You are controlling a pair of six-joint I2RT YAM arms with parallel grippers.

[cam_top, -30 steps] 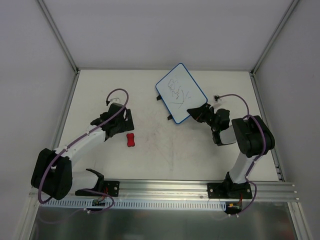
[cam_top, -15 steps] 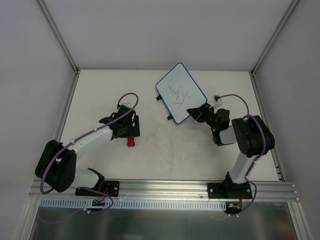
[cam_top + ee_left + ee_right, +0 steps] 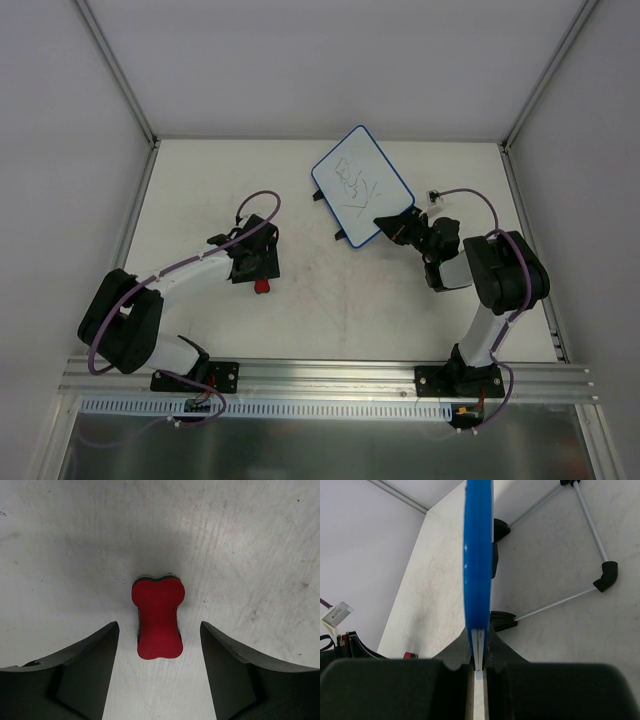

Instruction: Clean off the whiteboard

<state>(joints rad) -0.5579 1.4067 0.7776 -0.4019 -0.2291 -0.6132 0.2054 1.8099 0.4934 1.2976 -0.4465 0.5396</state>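
The whiteboard (image 3: 362, 185), white with a blue rim and dark scribbles on its face, stands tilted at the back centre of the table. My right gripper (image 3: 393, 226) is shut on its near right corner; the right wrist view has the blue edge (image 3: 478, 555) clamped between the jaws of the right gripper (image 3: 479, 642). The small red bow-shaped eraser (image 3: 158, 617) lies flat on the table. My left gripper (image 3: 159, 627) is open and straddles it, with a gap on each side. From above, the left gripper (image 3: 256, 266) covers most of the eraser (image 3: 262, 287).
Two black feet (image 3: 340, 236) stick out from under the whiteboard. A white table (image 3: 330, 300) with scuff marks is bounded by metal corner posts (image 3: 115, 75) and an aluminium rail (image 3: 330, 378) at the near edge, where both arm bases sit.
My left arm has swung right and come down over the red eraser, and its jaws have narrowed around it. The right gripper and the whiteboard have stayed in place.
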